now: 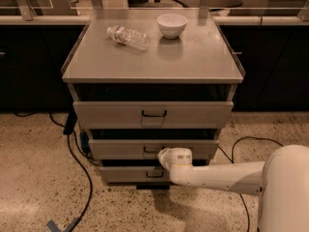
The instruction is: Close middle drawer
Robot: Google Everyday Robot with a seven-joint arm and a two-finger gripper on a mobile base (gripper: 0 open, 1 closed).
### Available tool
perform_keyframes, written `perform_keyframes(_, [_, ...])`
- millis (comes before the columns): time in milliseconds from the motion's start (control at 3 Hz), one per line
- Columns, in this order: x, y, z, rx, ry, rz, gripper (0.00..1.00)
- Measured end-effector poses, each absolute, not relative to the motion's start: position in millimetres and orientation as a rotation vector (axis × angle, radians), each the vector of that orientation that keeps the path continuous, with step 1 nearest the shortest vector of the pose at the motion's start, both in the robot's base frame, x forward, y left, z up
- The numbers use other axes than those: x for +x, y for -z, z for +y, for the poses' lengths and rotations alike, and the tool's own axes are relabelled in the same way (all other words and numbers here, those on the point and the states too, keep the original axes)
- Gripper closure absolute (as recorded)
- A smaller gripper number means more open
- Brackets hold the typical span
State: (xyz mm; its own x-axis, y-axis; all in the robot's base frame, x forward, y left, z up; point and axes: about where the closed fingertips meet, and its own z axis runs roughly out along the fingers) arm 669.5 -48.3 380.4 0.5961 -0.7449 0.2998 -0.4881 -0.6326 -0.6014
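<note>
Sitting at the front of the middle drawer (pixel 120 149), the gripper (pixel 167 157), its grip impossible to tell, has pushing left: the drawer juts out, not yet shut.

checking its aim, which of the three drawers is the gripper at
The middle drawer: the gripper sits at its front panel, below the taller top drawer and above the bottom drawer.

We are seeing warm, dim light falling from above, brightening the cabinet top (pixel 193 57) and bowl (pixel 172 24). Shadows are pooling in the gaps above the 3 drawers and on the floor (pixel 38 178) under the arm (pixel 217 177). The gripper (pixel 164 156) is catching light at the middle drawer (pixel 116 149) front.
</note>
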Motion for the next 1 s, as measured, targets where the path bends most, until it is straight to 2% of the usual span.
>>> perform_keyframes(333, [669.5, -380.4, -48.3, -2.363, 0.746, 0.981, 0.17])
perform_keyframes(667, [669.5, -380.3, -48.2, -2.363, 0.746, 0.981, 0.0])
perform_keyframes(1000, [669.5, -380.4, -48.2, -2.363, 0.746, 0.981, 0.0])
